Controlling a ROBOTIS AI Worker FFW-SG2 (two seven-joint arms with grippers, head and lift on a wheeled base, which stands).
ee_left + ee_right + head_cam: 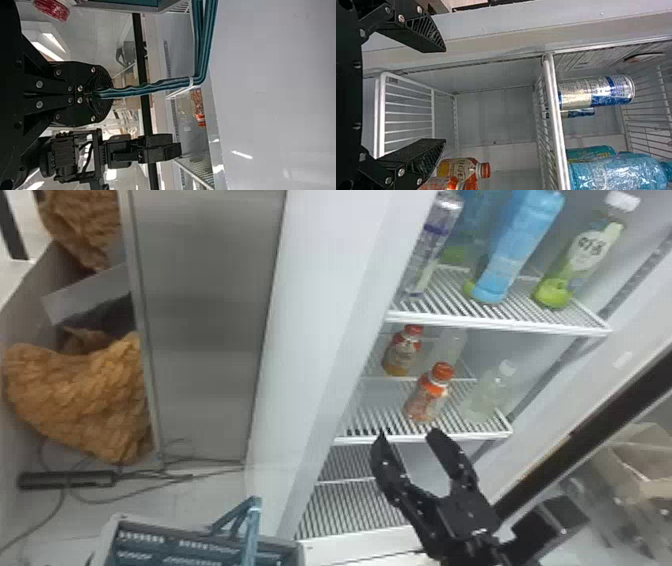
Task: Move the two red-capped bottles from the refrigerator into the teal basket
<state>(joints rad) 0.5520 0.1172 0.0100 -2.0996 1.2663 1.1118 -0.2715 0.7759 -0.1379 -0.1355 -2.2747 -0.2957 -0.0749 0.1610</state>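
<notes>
Looking into the fridge [320, 340], I see one red-capped bottle [427, 397] on a wire shelf [425, 437] and another red-capped bottle [404, 352] farther back. A clear bottle [487, 395] stands beside the nearer one. My right gripper [408, 433] is near that shelf, jaws parted and empty. My left gripper [104, 94] has its jaws clenched on the handle [150, 88] of the basket [165, 526].

Bottle [427, 397] on refrigerator shelf [480, 435], another bottle [403, 351] behind; basket [170, 525] left, before shelf.
</notes>
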